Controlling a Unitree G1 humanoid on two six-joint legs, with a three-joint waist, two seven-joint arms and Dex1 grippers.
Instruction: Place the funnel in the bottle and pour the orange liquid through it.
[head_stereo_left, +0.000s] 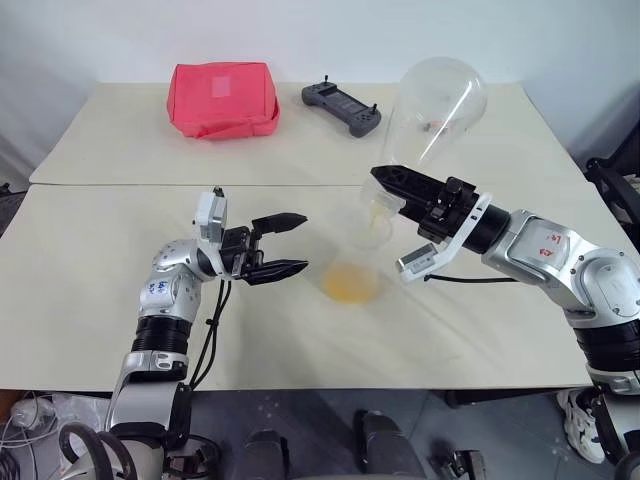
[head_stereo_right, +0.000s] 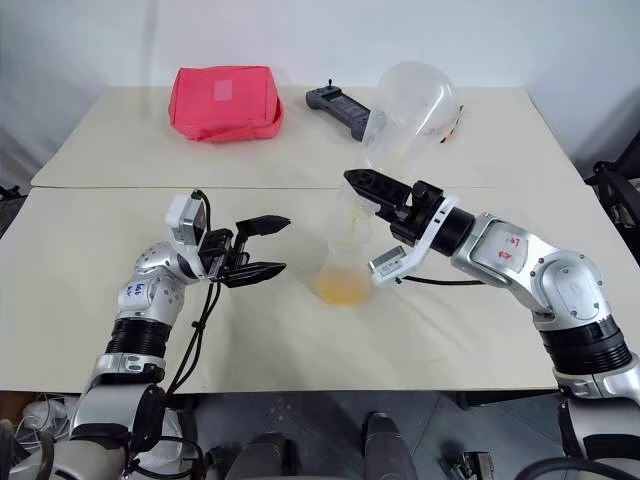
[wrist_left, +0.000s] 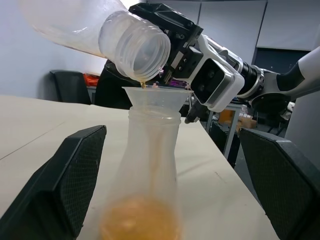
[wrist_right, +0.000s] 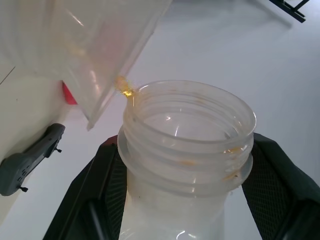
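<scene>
The bottle (head_stereo_left: 358, 255) stands upright on the table, with the orange liquid (head_stereo_left: 350, 283) pooled in its broad base. The funnel (wrist_left: 155, 97) sits in its neck. My right gripper (head_stereo_left: 388, 185) is shut on the threaded neck of a wide clear round container (head_stereo_left: 432, 110). That container is tipped mouth-down over the funnel's rim, and a small orange drip (wrist_left: 143, 85) hangs at its mouth. My left gripper (head_stereo_left: 302, 242) is open just left of the bottle, pointing at it and apart from it. Its fingers (wrist_left: 70, 180) frame the bottle in the left wrist view.
A red pouch (head_stereo_left: 223, 98) and a black controller (head_stereo_left: 342, 106) lie on the far table. A seam runs between the two tables, behind the bottle. Bare tabletop lies in front of the bottle and off to both sides.
</scene>
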